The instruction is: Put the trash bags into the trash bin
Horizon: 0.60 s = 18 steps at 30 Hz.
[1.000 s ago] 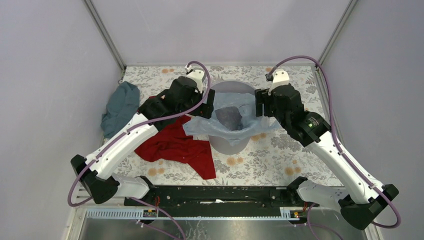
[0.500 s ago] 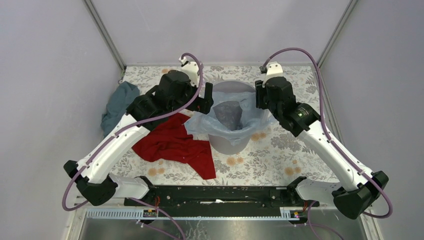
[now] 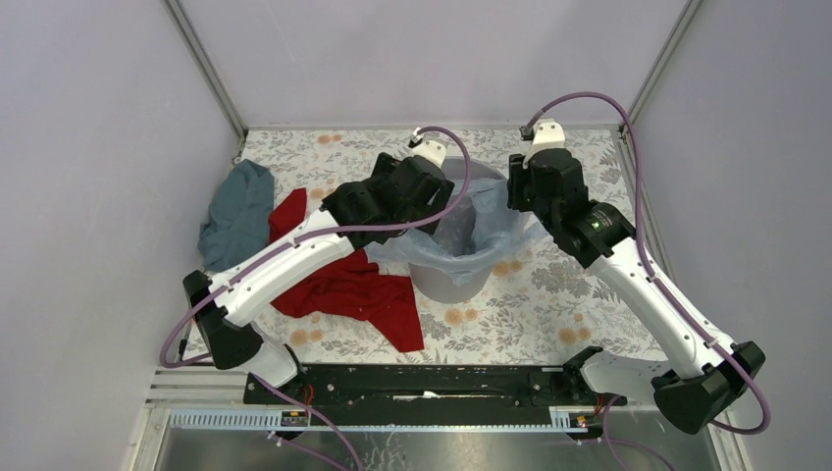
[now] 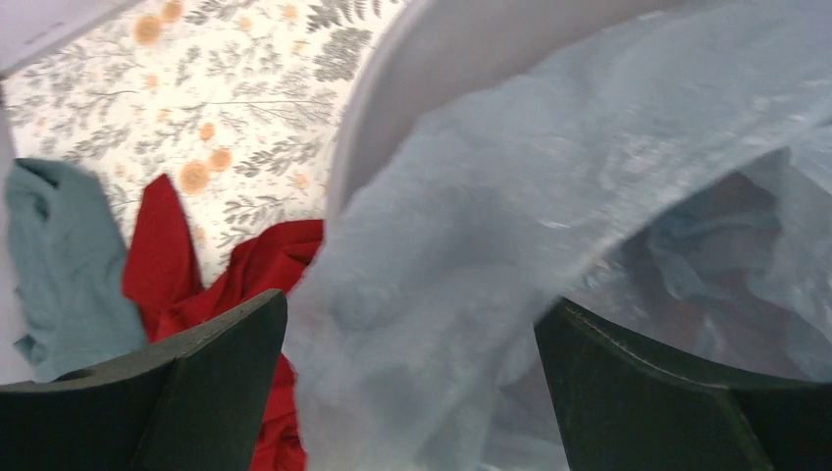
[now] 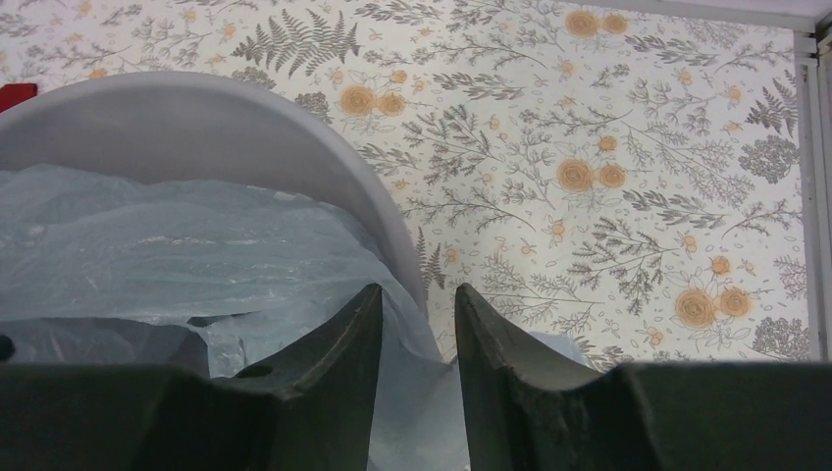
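Note:
The grey trash bin [image 3: 446, 285] stands mid-table with the pale blue trash bag [image 3: 402, 250] hanging into it and spilling over its left and right rim. My left gripper [image 3: 443, 208] hovers over the bin's left side. In the left wrist view it [image 4: 412, 299] is open wide, with bag film [image 4: 549, 177] between the fingers and the bin's rim [image 4: 412, 69] behind. My right gripper [image 3: 516, 201] sits at the bin's right rim. In the right wrist view it [image 5: 417, 287] is narrowed on the film [image 5: 196, 245] draped over the bin's wall [image 5: 177, 118].
A red cloth [image 3: 343, 285] lies on the floral tabletop just left of the bin, and a teal-grey cloth [image 3: 235, 211] is bunched at the far left. Both show in the left wrist view, red cloth [image 4: 167, 255] and teal-grey cloth [image 4: 59, 245]. Enclosure walls ring the table.
My left gripper turned but stayed over the bin's left side. My right gripper narrowed on the bag film at the right rim.

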Motion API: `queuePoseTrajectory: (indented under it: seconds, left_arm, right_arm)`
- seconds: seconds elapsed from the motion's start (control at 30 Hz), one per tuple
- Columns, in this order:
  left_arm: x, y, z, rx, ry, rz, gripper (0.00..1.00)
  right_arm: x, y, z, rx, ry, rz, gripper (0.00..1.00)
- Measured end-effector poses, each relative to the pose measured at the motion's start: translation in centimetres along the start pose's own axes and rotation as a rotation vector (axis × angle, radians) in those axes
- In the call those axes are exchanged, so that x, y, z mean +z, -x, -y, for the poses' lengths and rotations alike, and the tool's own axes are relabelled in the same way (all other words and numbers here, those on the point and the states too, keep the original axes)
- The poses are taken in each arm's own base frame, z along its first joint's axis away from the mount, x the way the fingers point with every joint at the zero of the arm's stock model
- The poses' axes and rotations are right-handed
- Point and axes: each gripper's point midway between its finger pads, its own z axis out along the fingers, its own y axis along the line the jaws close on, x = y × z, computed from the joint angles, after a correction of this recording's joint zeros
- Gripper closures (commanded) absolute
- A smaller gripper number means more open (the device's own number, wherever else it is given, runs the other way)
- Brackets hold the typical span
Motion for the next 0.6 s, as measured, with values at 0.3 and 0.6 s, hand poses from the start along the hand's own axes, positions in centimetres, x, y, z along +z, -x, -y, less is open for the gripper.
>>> queuePoseTrajectory:
  seconds: [0.3, 0.6]
  left_arm:
    - [0.0, 2.5, -2.3, -0.068, 0.092, 0.073, 0.25]
    - [1.3, 6.1, -4.8, -0.17, 0.096, 0.125, 0.42]
  right_arm:
    - [0.8, -0.1, 1.1, 0.032, -0.01, -0.003, 0.65]
    - [3.1, -0.7, 0.5, 0.03, 0.01, -0.045, 0.73]
